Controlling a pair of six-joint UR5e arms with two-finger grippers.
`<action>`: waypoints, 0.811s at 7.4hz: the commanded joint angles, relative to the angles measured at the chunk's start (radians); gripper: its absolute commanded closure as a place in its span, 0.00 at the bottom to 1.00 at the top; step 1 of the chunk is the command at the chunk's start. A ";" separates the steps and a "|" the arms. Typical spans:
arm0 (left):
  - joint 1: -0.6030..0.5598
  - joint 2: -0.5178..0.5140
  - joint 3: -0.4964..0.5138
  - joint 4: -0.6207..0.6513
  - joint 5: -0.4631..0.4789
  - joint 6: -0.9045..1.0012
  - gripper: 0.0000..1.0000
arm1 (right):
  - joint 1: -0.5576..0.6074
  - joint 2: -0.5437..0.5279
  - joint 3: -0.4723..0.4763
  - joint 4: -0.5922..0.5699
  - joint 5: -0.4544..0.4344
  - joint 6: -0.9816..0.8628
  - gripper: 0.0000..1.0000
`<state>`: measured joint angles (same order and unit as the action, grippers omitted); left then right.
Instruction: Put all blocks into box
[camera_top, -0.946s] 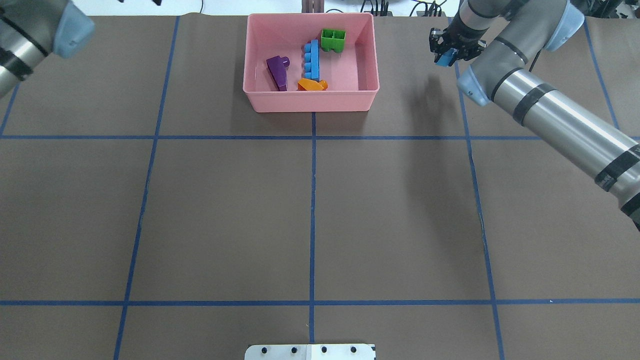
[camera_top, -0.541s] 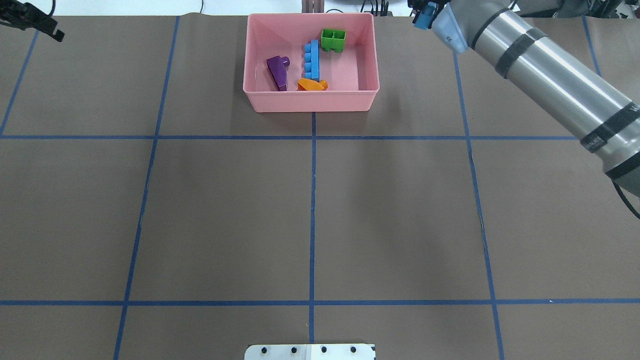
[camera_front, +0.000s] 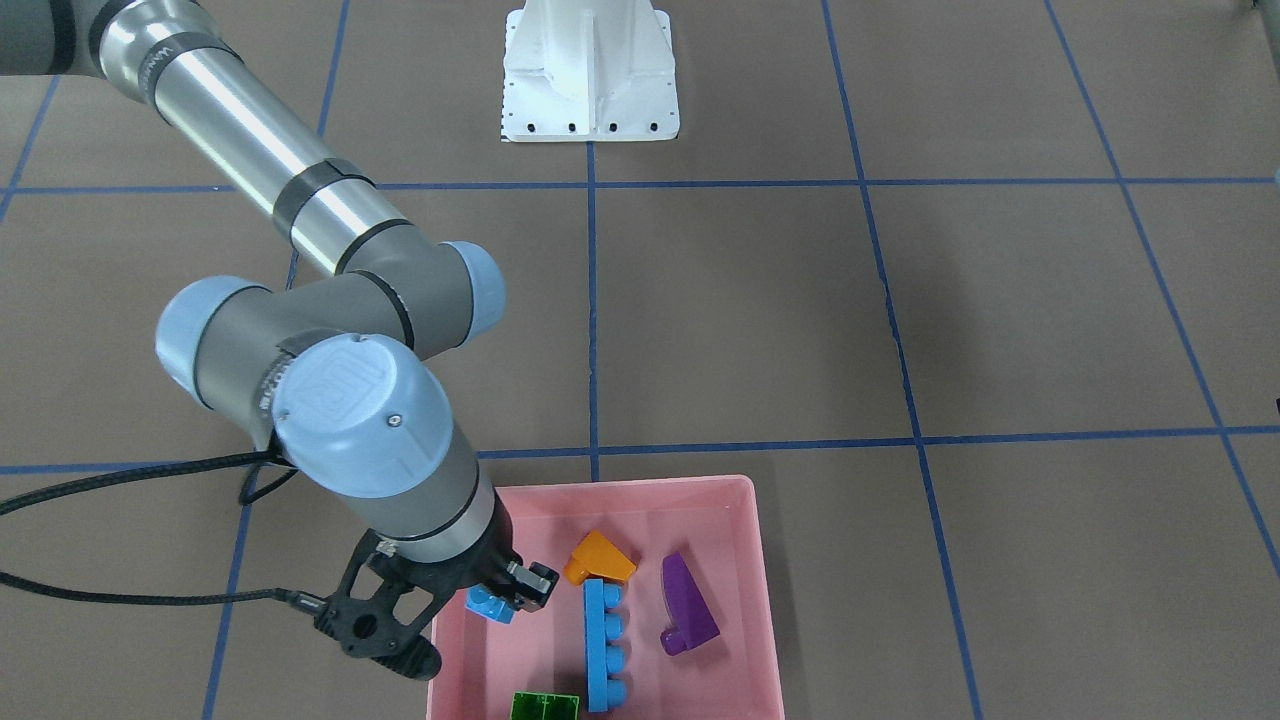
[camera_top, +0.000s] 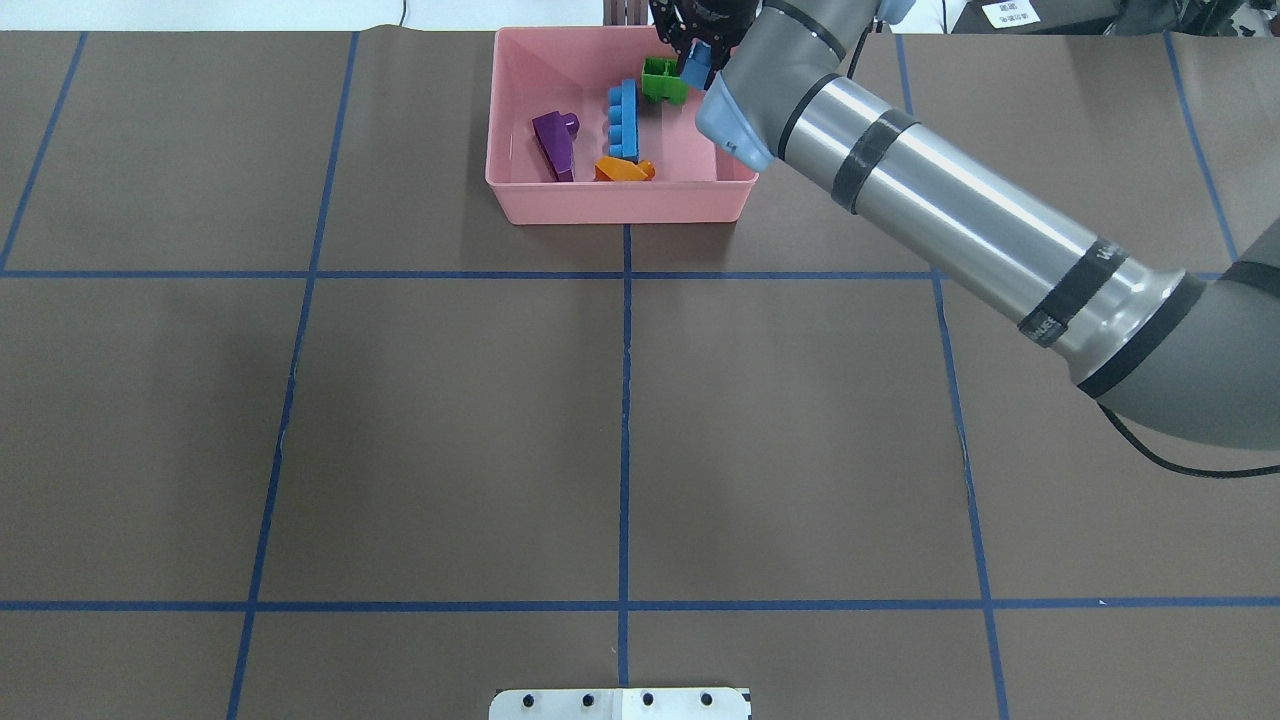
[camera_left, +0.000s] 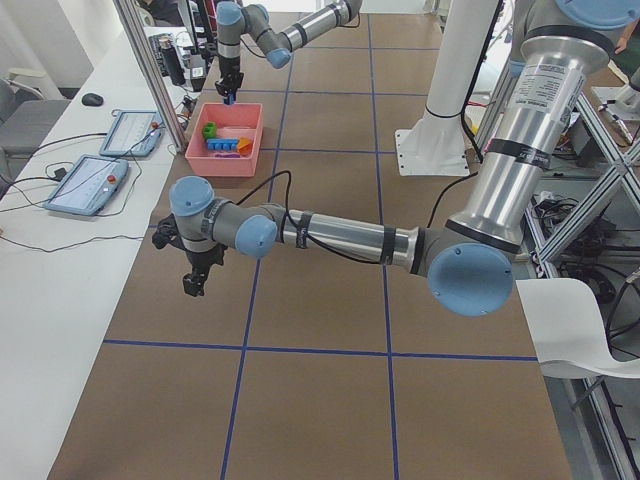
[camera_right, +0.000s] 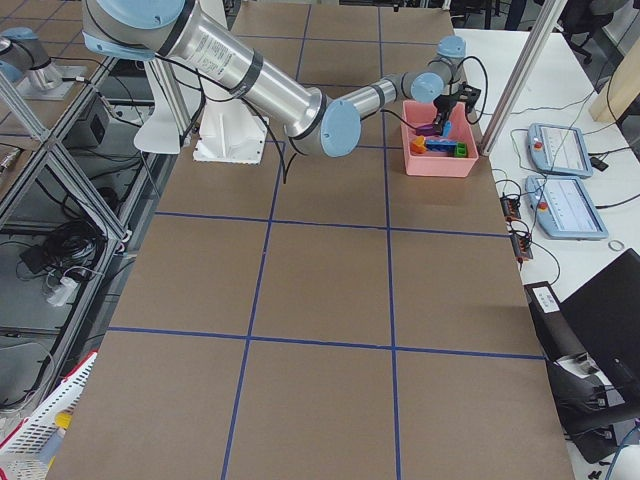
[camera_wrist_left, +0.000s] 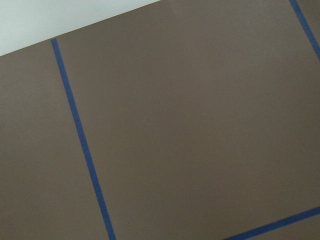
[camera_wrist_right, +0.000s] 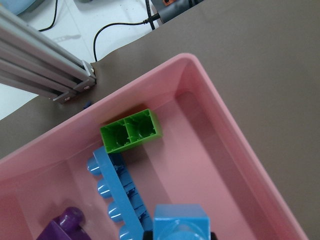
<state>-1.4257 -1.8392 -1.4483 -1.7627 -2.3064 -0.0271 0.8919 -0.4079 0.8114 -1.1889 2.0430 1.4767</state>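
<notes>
Over the box (camera_top: 620, 205): right gripper (camera_front: 502, 598) is pinching the small light-blue brick (camera_front: 485, 606).
Release: lowering inside the walls first is looking wise.

The table (camera_top: 450, 420) has a brown cover with blue lines (camera_top: 625, 400) that make big squares. A white metal base (camera_front: 590, 75) stands at 12 o'clock in the front view. In the left side view, two flat screens (camera_left: 132, 132) lie at 10 o'clock on a white bench (camera_left: 40, 300). A dark mouse (camera_left: 92, 99) sits just past them. A silver bar (camera_wrist_right: 45, 65) shows at 10 o'clock in the right wrist view.
</notes>
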 joint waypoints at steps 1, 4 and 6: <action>0.004 0.154 -0.176 0.045 -0.007 0.004 0.00 | -0.034 0.017 -0.054 0.075 -0.032 0.056 0.01; 0.001 0.212 -0.227 0.072 -0.034 0.003 0.00 | 0.040 -0.064 0.149 -0.037 0.141 0.018 0.00; -0.002 0.210 -0.233 0.092 -0.042 0.003 0.00 | 0.178 -0.338 0.511 -0.266 0.253 -0.258 0.00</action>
<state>-1.4261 -1.6298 -1.6772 -1.6809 -2.3426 -0.0243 0.9834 -0.5712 1.0986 -1.3158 2.2164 1.3931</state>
